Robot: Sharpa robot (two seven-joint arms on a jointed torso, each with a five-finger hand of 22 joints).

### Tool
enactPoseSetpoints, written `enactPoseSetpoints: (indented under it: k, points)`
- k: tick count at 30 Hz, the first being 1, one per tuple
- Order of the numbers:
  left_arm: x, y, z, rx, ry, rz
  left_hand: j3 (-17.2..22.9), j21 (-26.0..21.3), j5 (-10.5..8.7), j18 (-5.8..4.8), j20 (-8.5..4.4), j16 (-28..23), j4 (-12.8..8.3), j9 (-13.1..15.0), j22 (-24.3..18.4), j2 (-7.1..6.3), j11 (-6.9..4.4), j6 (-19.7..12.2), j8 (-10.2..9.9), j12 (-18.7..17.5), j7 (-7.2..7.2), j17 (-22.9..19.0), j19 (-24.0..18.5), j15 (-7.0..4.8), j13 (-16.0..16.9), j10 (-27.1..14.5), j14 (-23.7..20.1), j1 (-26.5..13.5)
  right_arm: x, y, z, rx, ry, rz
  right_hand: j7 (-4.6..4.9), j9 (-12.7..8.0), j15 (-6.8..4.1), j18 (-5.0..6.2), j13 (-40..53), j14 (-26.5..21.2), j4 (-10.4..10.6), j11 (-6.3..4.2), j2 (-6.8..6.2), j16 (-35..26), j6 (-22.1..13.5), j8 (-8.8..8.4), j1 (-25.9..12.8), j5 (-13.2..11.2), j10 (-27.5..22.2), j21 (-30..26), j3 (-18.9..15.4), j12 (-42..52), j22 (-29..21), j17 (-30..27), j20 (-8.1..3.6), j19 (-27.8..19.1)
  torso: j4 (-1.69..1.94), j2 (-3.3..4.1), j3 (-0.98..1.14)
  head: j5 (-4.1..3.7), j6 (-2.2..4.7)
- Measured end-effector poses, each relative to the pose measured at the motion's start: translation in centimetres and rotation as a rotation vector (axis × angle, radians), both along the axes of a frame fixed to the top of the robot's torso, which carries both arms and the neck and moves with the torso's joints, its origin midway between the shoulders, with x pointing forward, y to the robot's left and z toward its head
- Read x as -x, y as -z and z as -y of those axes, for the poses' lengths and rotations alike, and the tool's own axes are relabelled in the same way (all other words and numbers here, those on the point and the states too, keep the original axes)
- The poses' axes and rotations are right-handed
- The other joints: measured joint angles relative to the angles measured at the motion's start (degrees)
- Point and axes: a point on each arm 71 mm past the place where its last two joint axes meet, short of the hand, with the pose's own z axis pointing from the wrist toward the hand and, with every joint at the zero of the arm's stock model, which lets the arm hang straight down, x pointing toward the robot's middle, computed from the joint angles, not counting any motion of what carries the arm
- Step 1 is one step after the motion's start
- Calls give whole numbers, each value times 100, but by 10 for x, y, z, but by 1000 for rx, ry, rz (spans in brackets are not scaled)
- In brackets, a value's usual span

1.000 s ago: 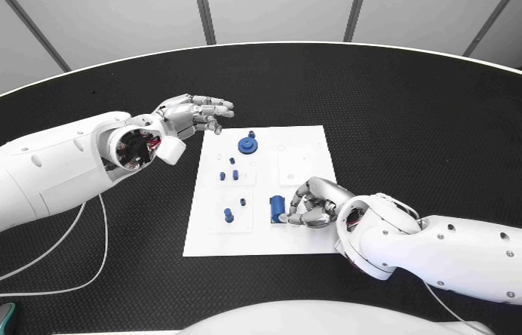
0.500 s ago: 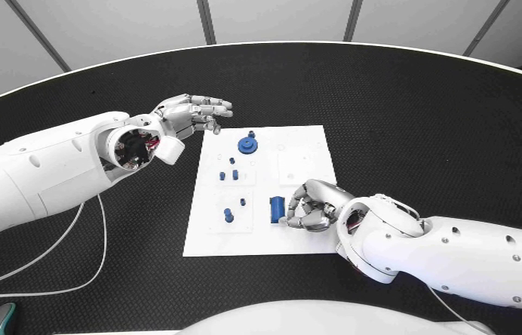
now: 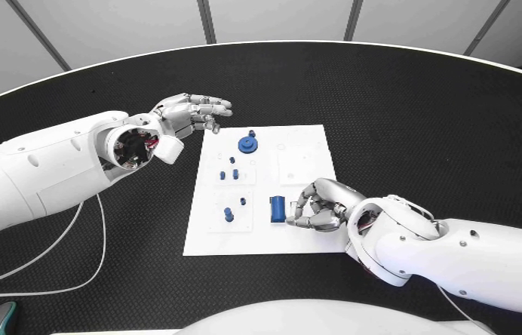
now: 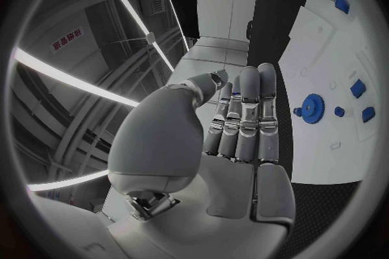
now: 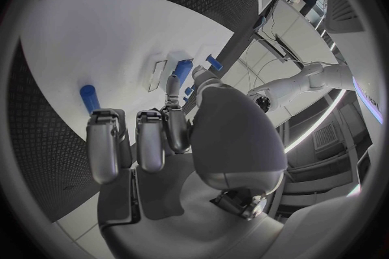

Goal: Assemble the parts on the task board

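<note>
The white task board (image 3: 299, 154) lies in the middle of the table. A blue gear part (image 3: 248, 145) stands near its far edge, with small blue pegs (image 3: 228, 174) nearer me and a further peg (image 3: 228, 215) near the front left. A blue block (image 3: 277, 209) stands at the front centre. My right hand (image 3: 321, 205) moves just above the board just right of this block, fingers curled in, with nothing seen inside them. My left hand (image 3: 194, 113) hovers off the board's far left corner, fingers stretched out and holding nothing. The left wrist view shows the gear (image 4: 308, 105) beyond the left hand (image 4: 235, 136).
The board (image 5: 97, 39) sits on black textured table (image 3: 413, 109), which is bare around it. A blue peg (image 5: 89, 98) lies beside the curled right fingers (image 5: 150, 139). A thin white cable (image 3: 93, 252) loops on the table under my left arm.
My right hand and forearm have slid slightly right, away from the blue block, which stays in place. The left hand has not moved.
</note>
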Motion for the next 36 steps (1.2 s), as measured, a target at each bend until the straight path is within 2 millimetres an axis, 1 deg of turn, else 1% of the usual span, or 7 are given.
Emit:
enactPoseSetpoints:
  k: [3, 5, 10, 13, 18, 24, 36]
  points:
    - [0, 0, 0, 0, -2, 1, 0, 0, 0, 0, 0, 0, 0, 0, 0, 0, 0, 0, 0, 0, 0, 0, 0, 0, 0, 0, 0, 0, 3, -5, 7, -24, 10, 27, 0, -21, 0, 0, 0, 0, -9, 0, 41, 0, 0, -57, 86, 128, 0, 0, 30, 0, 0, 0, 0, 0, -2, 0, 3, 1, 4]
    - [0, 0, -1, 0, -3, 2, 0, 0, 0, 0, 0, 0, 0, 0, 0, 0, 0, 0, 0, 0, 0, 0, 0, 0, 0, 0, 0, 0, 5, -8, 13, -40, 18, 47, 63, -65, 0, 0, 0, 0, -9, 0, 128, 0, -63, -147, 173, 278, 0, 0, 141, 0, 0, 0, 0, 0, -6, -1, 5, -3, 11]
    - [0, 0, -2, -1, -9, 3, 0, -23, 0, 0, 0, 0, 0, 0, -8, 0, -21, 0, 0, 0, 0, -9, 0, 0, 0, -21, 0, 0, 6, -15, 39, -54, 51, 102, 165, -213, 57, -1, -1, 8, -10, 94, 175, 0, -207, -428, 341, 579, -12, 0, 362, -14, 0, -1, 41, 5, -24, -7, 8, -39, 33]
    - [0, 0, -3, -1, -12, 4, 0, -23, 0, 0, 0, 0, 0, 0, -8, 0, -21, 0, 0, 0, 0, -9, 0, 0, 0, -21, 0, 0, 4, -15, 58, -29, 78, 130, 184, -286, 75, 0, -1, -10, -16, 113, 213, 0, -226, -555, 379, 644, 9, 0, 464, -33, 0, -1, 55, 8, -42, -13, 11, -61, 56]
    - [-1, 0, -3, 0, -10, 5, 0, -23, 0, 0, 0, 0, 0, 0, -8, 0, -21, 0, 0, 0, 0, -9, 0, 0, 0, -21, 0, 0, 1, -14, 77, 38, 113, 158, 188, -327, 94, 0, -1, 10, -10, 134, 198, 0, -222, -601, 363, 644, -11, 0, 470, -33, 0, -1, 65, -2, -77, -18, 26, -116, 69]
    - [0, 0, -2, 1, -6, 5, 0, -23, 0, 0, 0, 0, 0, 0, -7, 0, -21, 0, 0, 0, 0, -8, 0, 0, 0, -21, 0, 0, -2, -11, 85, 104, 149, 160, 194, -357, 114, 0, -2, -10, 29, 133, 94, 0, -83, -672, -62, 587, -11, 0, 408, -73, 0, -1, 95, 8, -81, -18, 29, -196, 98]
    - [0, 0, -2, 2, -4, 4, 0, -23, 0, 0, 0, 0, 0, 0, -7, 0, -21, 0, 0, 0, 0, -8, 0, 0, 0, -21, 0, 0, -10, -1, 76, 150, 147, 129, 174, -326, 115, -1, -2, -11, 16, 133, 3, 0, -8, -672, -182, 520, -11, 0, 332, -121, 0, -2, 95, 8, -67, -16, 20, -229, 86]
